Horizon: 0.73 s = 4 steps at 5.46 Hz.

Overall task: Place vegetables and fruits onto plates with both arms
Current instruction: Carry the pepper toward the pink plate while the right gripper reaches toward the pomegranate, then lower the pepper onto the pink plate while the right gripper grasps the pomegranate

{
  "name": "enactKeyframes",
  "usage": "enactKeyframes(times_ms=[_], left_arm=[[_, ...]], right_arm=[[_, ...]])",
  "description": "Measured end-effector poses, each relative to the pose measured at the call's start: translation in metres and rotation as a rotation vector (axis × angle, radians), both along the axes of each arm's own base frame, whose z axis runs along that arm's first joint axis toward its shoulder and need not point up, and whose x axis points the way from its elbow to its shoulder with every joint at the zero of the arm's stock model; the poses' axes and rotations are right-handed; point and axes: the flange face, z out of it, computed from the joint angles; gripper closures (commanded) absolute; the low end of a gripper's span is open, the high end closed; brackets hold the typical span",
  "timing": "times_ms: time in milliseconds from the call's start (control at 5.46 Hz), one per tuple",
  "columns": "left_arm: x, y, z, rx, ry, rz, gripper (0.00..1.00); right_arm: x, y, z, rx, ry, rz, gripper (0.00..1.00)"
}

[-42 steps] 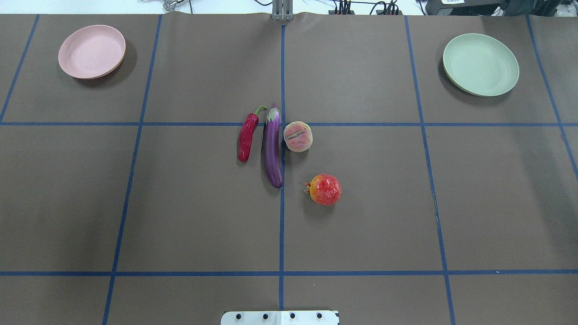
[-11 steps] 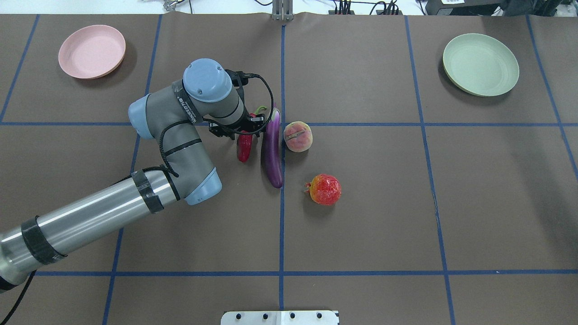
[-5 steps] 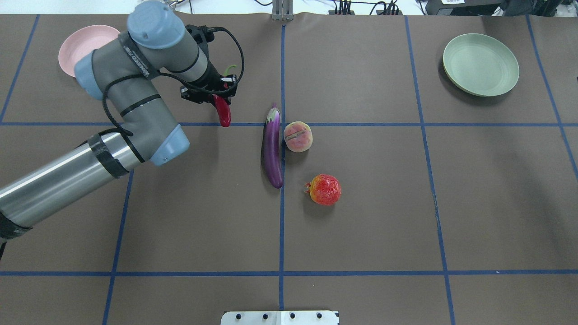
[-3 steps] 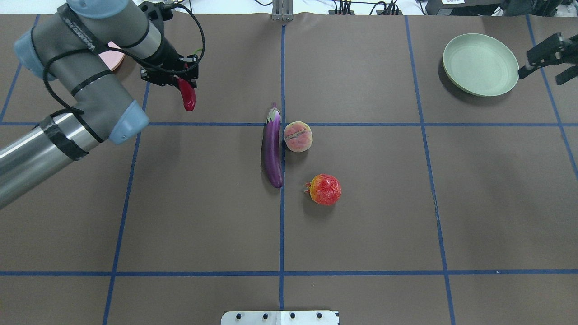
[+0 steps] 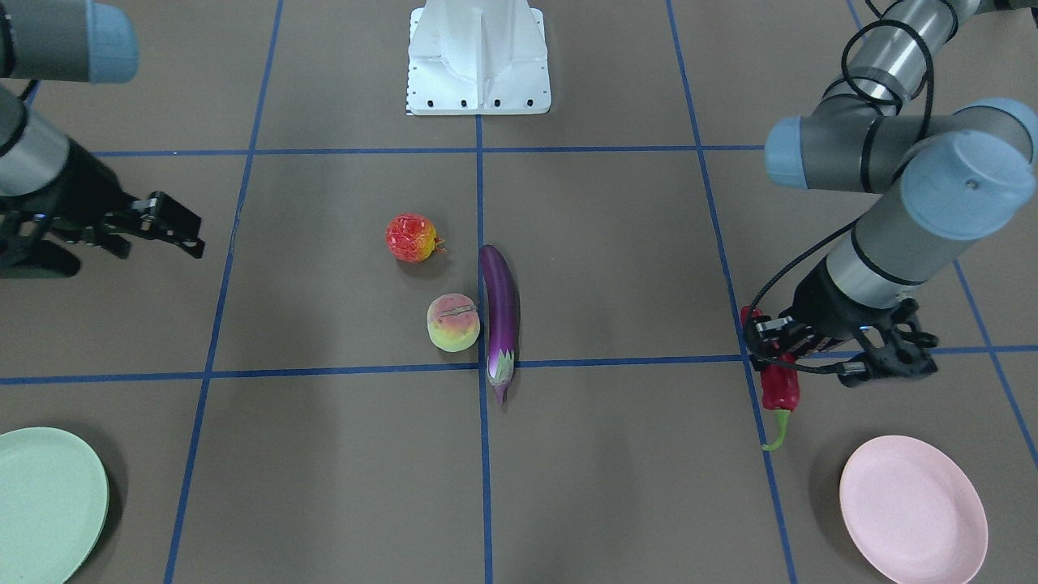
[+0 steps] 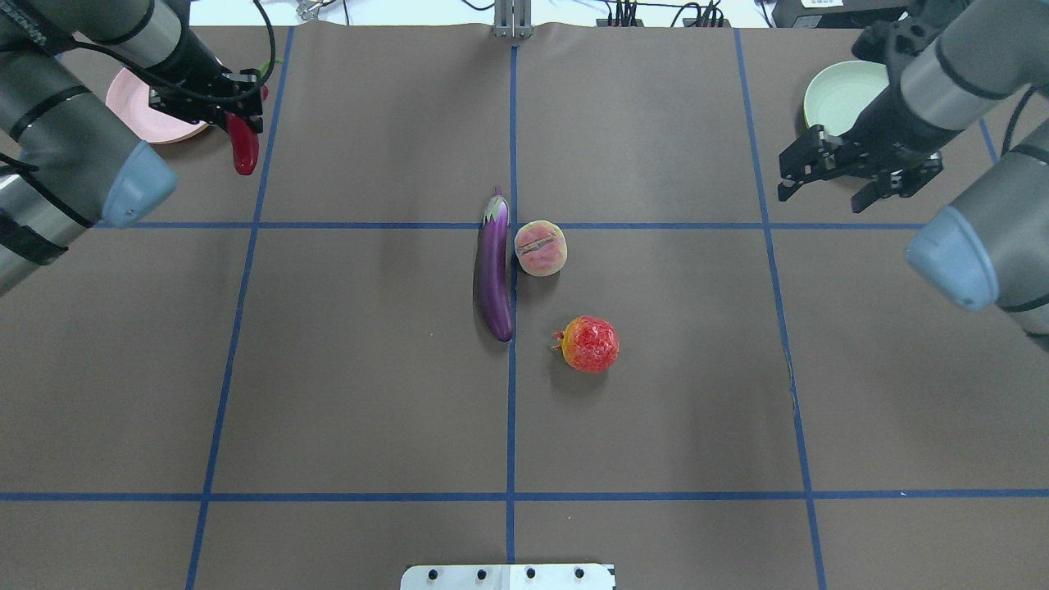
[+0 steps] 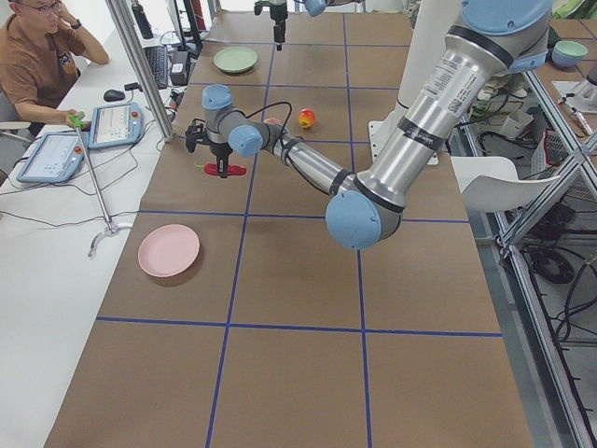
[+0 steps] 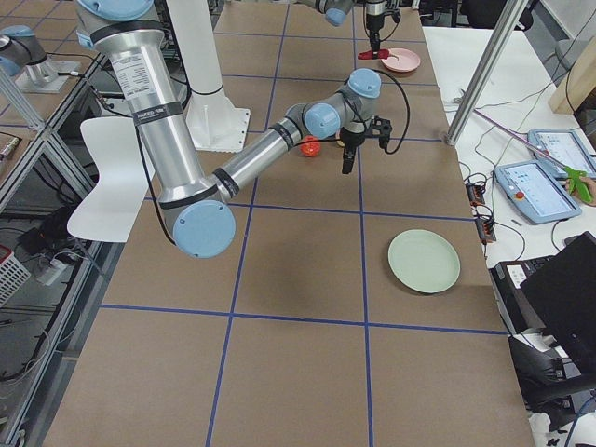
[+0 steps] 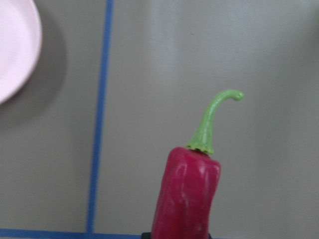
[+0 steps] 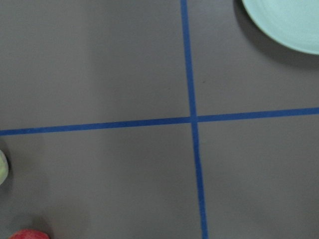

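Note:
My left gripper (image 6: 236, 124) is shut on the red chili pepper (image 6: 243, 149), held in the air just beside the pink plate (image 6: 131, 115). The left wrist view shows the chili (image 9: 187, 194) with its green stem forward and the pink plate (image 9: 12, 45) at top left. My right gripper (image 6: 828, 192) hangs open and empty beside the green plate (image 6: 840, 94). At the table's middle lie the purple eggplant (image 6: 495, 270), the peach (image 6: 541, 248) close beside it, and the pomegranate (image 6: 590, 344) apart from them.
Blue tape lines grid the brown table. The white base block (image 5: 478, 57) stands at the robot's edge. A person (image 7: 37, 56) sits at a side desk with tablets beyond the table's far edge.
My left arm has carried the chili left and forward, up to the pink plate's edge. My right arm has come in further from the right, past the green plate.

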Motion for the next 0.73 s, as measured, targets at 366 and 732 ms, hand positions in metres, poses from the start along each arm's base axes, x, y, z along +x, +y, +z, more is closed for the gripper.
enactKeyframes(times_ms=[366,732], left_arm=[[-0.038,-0.009,0.023,0.02,-0.033,0.002,1.0],[-0.052,-0.012,0.035,0.022,-0.054,0.009,1.0]], right_arm=[[-0.097,0.051,-0.028,0.005,-0.005,0.007,0.01],[-0.166,0.1,-0.041,0.025,-0.01,-0.022,0.0]])
